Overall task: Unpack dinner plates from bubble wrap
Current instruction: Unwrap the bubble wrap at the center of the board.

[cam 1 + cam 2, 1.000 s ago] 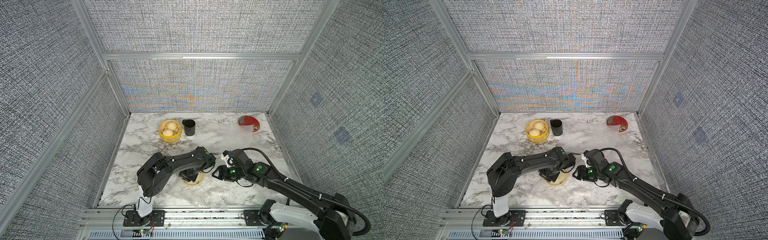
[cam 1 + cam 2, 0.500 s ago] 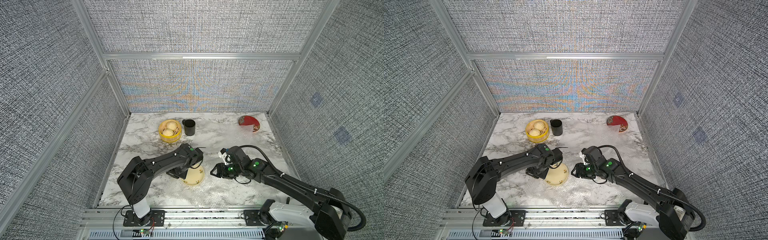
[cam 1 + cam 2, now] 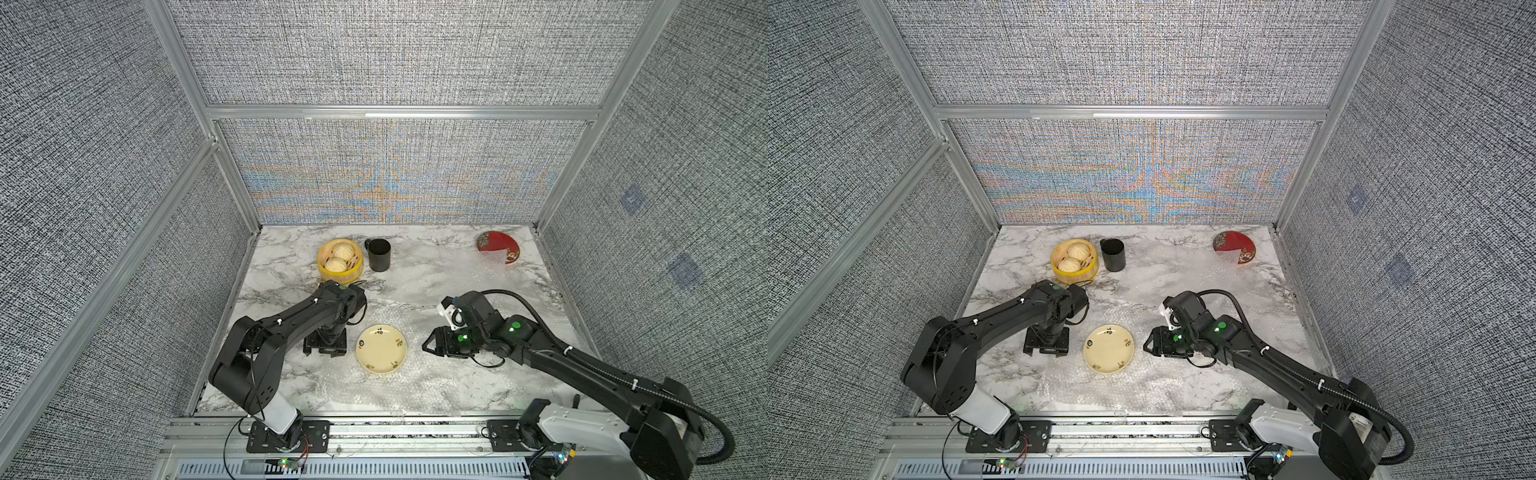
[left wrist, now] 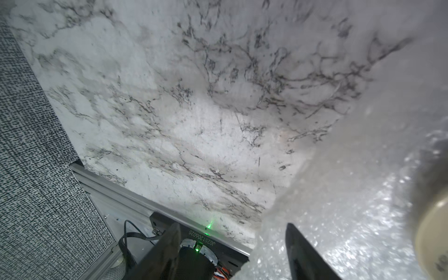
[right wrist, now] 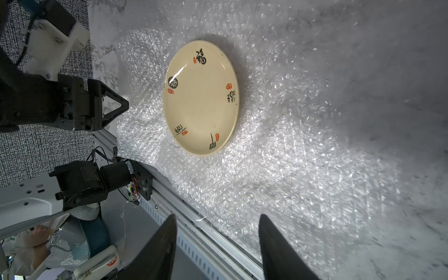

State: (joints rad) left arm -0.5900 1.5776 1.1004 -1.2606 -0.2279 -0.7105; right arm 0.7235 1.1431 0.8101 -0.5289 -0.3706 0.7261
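A cream dinner plate (image 3: 381,348) (image 3: 1108,348) (image 5: 201,97) with dark markings lies bare and face up on a flat sheet of bubble wrap (image 3: 374,384) (image 5: 291,150) near the table's front. My left gripper (image 3: 325,353) (image 3: 1045,352) (image 4: 232,242) points down just left of the plate, jaws open. The wrap's edge (image 4: 339,218) shows by one finger. Just right of the plate, my right gripper (image 3: 430,345) (image 3: 1148,345) (image 5: 218,232) is open and holds nothing. A dark red dinner plate (image 3: 496,246) (image 3: 1233,245) sits at the back right, partly under more wrap.
A yellow steamer basket (image 3: 340,259) with buns and a black cup (image 3: 378,254) stand at the back left. Grey fabric walls close in three sides. An aluminium rail (image 3: 374,432) runs along the front edge.
My left gripper has moved left off the cream plate and gone from shut to open. The plate now shows whole. The right gripper has barely moved.
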